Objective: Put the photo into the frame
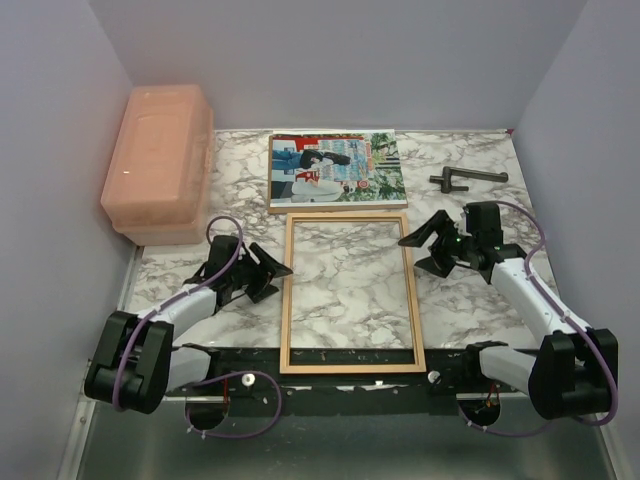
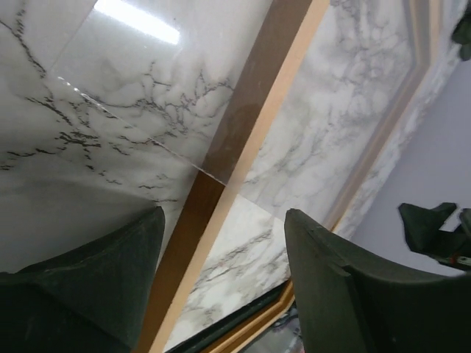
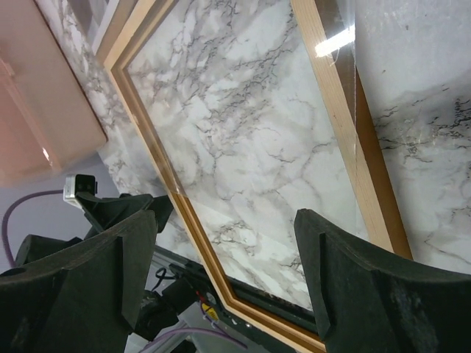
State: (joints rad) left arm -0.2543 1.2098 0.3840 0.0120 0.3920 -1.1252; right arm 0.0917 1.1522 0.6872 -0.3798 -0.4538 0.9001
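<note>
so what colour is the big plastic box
Pale translucent pink; the box shows best in the top external view.

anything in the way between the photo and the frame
Yes, a clear sheet lies across the frame. The photo lies just beyond the far rail of the frame, and the frame's inside shows marble partly covered by the sheet. The pink box and the dark tool sit off to either side, clear of that short path.
</note>
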